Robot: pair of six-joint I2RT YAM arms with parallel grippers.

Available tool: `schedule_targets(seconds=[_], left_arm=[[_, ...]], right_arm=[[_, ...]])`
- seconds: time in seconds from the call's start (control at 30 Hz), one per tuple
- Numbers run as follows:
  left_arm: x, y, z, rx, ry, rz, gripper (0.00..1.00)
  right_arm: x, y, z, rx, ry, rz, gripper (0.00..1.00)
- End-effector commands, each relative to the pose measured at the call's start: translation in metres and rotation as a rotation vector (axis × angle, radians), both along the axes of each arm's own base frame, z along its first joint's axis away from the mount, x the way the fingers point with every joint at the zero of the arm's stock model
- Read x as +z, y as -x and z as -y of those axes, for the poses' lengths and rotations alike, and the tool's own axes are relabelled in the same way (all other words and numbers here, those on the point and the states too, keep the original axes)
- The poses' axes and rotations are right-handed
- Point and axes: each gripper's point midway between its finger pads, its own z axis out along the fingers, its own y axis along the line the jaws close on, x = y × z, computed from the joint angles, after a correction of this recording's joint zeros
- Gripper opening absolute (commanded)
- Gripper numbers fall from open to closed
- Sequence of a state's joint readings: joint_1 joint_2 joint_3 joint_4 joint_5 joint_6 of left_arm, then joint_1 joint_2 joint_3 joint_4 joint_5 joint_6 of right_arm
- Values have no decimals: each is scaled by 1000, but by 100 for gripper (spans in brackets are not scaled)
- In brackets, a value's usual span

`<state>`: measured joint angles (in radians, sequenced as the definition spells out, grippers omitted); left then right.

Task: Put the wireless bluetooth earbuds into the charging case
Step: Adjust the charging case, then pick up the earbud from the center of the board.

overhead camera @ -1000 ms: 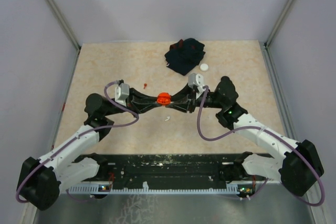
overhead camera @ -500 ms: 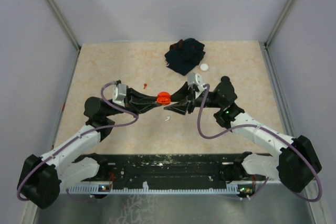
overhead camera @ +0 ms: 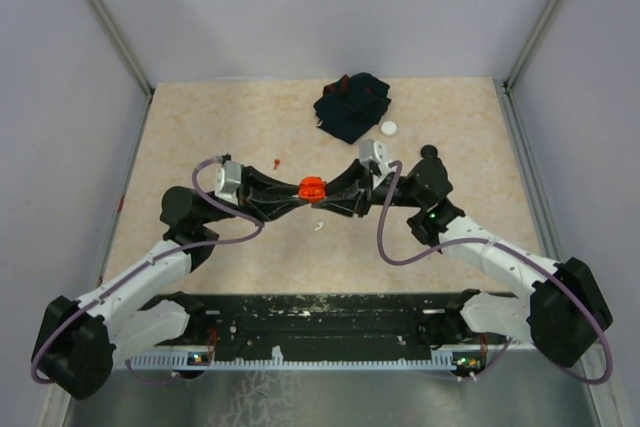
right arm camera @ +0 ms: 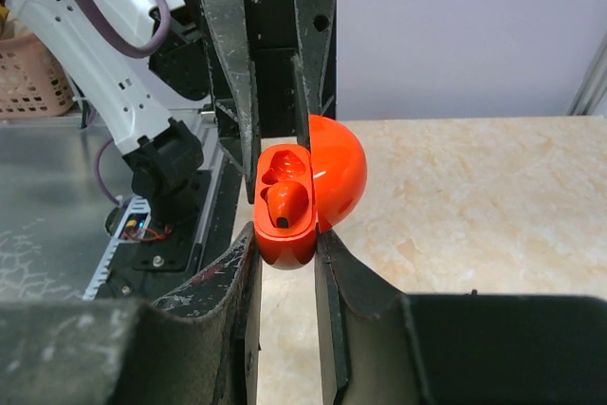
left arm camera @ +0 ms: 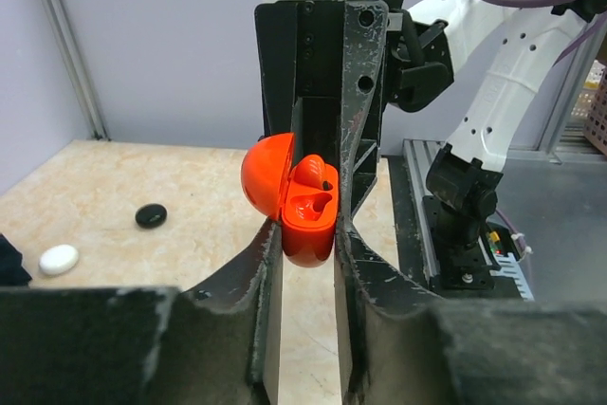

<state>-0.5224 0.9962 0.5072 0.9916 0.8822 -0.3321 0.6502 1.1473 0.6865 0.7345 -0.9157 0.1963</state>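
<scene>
Holds the orange-red charging case (overhead camera: 311, 188) mid-table between both arms. Grips it with the left gripper (left arm camera: 306, 234) from 9 o'clock, jaws drawn nearly together and pressed against the case's lower body. Grips it likewise with the right gripper (right arm camera: 285, 237) from 3 o'clock, with only a narrow gap and both inner faces touching the case's sides. Keeps the lid (left arm camera: 266, 173) hinged open (dome tipped toward the table's 12 o'clock). Carries one seated earbud (right arm camera: 285, 206), red with a dark tip, in one well of the case, with the neighbouring well uncovered. Shows a loose red earbud (overhead camera: 276, 161) on the table (overhead camera: 200, 127) at 10 o'clock from the case, and a loose white earbud (overhead camera: 318, 226) near the case at 6 o'clock. Places the dark cloth (overhead camera: 352, 107) at 1 o'clock and a white puck (overhead camera: 388, 128) at 2 o'clock, just beside the cloth.
</scene>
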Motion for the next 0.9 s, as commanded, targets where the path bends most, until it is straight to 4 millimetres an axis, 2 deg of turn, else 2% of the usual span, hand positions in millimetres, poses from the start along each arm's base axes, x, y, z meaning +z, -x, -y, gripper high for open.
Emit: schedule_targets(seconds=[0.0,0.13,0.27,0.3,0.33,0.47,0.5,0.63,0.77,0.87], left_arm=[[-9,-15,-3,99,-49,-28,35],[-27,-48,-13,283,-147,-149,47],[-44,-69,-25,421,-234,-228,53],[-47,-75,-29,459,-247,-243,71],[-50,-82,-32,497,-263,-265,84],[-66,-104,-42,610,-334,-335,92],[-70,-110,-44,635,-351,-354,99],[-102,-137,-52,726,-455,-453,100],[-125,-164,-57,753,-532,-550,100],[-144,-192,-73,823,-548,-670,99]], right_arm=[[17,-3,12,-49,-48,51,0],[11,-15,21,-142,-14,61,0],[-3,-24,31,-235,43,45,0],[-6,-26,33,-254,56,44,0],[-9,-27,35,-273,66,42,0],[-20,-30,43,-328,96,23,0],[-21,-30,45,-337,99,18,0],[-30,-30,51,-369,109,7,0],[-35,-29,55,-389,113,-2,0],[-36,-29,58,-408,109,-4,0]])
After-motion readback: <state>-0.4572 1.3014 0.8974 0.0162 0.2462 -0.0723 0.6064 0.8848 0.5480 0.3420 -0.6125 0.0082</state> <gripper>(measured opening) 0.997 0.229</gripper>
